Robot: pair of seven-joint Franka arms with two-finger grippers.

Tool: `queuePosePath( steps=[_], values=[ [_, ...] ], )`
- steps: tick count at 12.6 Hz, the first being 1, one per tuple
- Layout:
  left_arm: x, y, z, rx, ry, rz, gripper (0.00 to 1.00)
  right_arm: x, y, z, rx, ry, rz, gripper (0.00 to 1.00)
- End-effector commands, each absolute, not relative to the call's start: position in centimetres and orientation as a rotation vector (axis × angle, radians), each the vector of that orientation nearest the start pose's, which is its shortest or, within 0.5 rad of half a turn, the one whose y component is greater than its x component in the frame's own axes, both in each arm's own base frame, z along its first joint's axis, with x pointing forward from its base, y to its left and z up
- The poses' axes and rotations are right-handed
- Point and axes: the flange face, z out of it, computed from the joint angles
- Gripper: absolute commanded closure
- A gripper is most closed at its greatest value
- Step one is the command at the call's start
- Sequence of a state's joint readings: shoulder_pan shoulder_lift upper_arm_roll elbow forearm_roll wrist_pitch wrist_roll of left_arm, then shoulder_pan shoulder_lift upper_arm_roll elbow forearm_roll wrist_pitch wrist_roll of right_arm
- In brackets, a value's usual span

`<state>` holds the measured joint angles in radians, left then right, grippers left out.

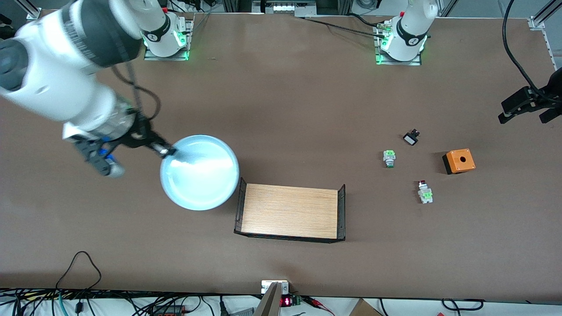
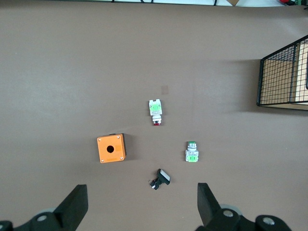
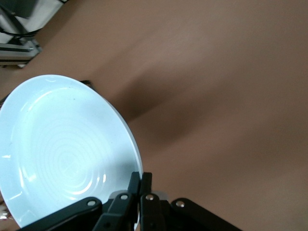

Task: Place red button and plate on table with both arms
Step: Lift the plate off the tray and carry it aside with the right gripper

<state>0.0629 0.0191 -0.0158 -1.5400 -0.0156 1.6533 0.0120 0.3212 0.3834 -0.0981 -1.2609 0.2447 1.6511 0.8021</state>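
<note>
The pale blue plate (image 1: 199, 173) is held by its rim in my right gripper (image 1: 166, 151), tilted and above the brown table (image 1: 281, 101), beside the wooden tray's end toward the right arm. In the right wrist view the gripper (image 3: 143, 180) is shut on the plate's (image 3: 62, 149) edge. The red button (image 1: 424, 191) lies on its side on the table toward the left arm's end. My left gripper (image 2: 142, 204) is open and empty, high over the table, with the red button (image 2: 155, 110) below it. The left gripper is at the right edge of the front view.
A wooden tray (image 1: 290, 212) with black wire ends sits mid-table. Near the red button lie a green-white switch (image 1: 389, 158), a small black-and-white part (image 1: 411, 138) and an orange box (image 1: 459, 161). My black left gripper juts in at the left arm's end.
</note>
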Motion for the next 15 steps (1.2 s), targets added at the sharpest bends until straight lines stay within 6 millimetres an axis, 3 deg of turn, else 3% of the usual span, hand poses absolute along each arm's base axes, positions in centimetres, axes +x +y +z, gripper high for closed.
queuePosePath(
  steps=[1,3,5,9,13,15],
  values=[
    [56.6,2.3,64.5,-3.14,-0.065,-0.157,0.0,64.3,13.0,53.4,-2.891,0.608,0.215,1.0],
    [56.6,2.2,64.5,-3.14,-0.063,-0.157,0.0,63.8,10.0,51.2,-2.954,0.534,0.265,1.0],
    [56.6,2.2,64.5,-3.14,-0.063,-0.157,0.0,63.3,8.6,49.1,-3.049,0.4,0.293,1.0],
    [56.6,2.3,64.5,-3.14,-0.065,-0.157,0.0,62.2,2.9,44.6,-3.043,0.281,0.37,1.0],
    [56.6,2.2,64.5,-3.14,-0.063,-0.154,0.0,60.8,-3.5,39.4,-3.047,0.12,0.29,1.0],
    [56.6,2.1,64.5,-3.14,-0.06,-0.157,0.0,60.0,-5.6,36.4,-3.05,0.055,0.234,1.0]
  ],
)
